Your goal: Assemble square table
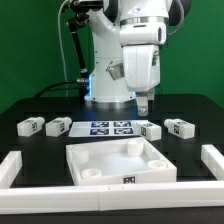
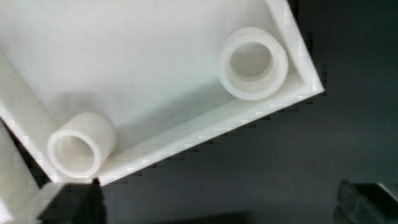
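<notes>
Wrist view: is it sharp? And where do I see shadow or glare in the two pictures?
Wrist view: soft overall, the square table top slightly blurred; gentle grey shadow beside a corner socket; the fingers are dark, unfocused shapes. Exterior view: even light, no hard glare, but the white top is nearly washed out against the black table.

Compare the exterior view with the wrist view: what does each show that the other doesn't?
Only the exterior view: four legs lying beside the marker board, most of the barrier strips and the arm. Only the wrist view: two corner sockets close up, both empty. Both: the white table top and the open gripper.
</notes>
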### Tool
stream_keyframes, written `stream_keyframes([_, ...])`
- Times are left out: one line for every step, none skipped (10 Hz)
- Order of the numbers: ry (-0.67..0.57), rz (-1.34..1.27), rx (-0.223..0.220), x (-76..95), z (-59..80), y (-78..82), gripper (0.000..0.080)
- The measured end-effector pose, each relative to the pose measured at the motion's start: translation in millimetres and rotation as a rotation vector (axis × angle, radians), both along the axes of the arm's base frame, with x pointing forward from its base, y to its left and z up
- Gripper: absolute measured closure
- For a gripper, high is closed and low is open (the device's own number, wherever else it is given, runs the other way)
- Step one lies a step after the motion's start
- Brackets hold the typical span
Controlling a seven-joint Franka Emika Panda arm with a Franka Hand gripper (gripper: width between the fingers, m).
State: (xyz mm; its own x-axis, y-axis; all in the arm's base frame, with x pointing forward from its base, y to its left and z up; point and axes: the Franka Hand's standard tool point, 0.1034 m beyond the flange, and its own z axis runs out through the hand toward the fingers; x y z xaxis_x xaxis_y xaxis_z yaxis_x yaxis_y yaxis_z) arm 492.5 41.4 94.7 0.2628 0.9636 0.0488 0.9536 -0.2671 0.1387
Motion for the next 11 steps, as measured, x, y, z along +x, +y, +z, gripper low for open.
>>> stream_keyframes([0.0,-0.001,0.0,0.0,-0.2,-0.5,0.015])
stream_keyframes([0.001,-0.001,0.0,-0.1,-0.4,-1.1,0.015])
stream_keyframes([0.009,0.035,-0.01,-0.8,-3.0,-5.9,0.015])
stream_keyframes([0.047,0.182,-0.046,-0.1,-10.8,-22.0,0.015])
stream_keyframes([0.061,0.251,-0.065,6.0,-18.5,-28.8,0.015])
stream_keyframes([0.078,0.281,-0.068,4.7,-29.7,-29.6,0.015])
stream_keyframes([0.095,0.277,-0.064,1.1,-37.6,-32.0,0.015])
stream_keyframes([0.092,0.276,-0.065,2.1,-36.2,-31.8,0.015])
stream_keyframes([0.094,0.276,-0.065,1.6,-37.0,-31.9,0.015])
stream_keyframes([0.095,0.275,-0.065,1.3,-37.3,-32.2,0.015])
stream_keyframes([0.096,0.276,-0.066,1.0,-37.5,-35.7,0.015])
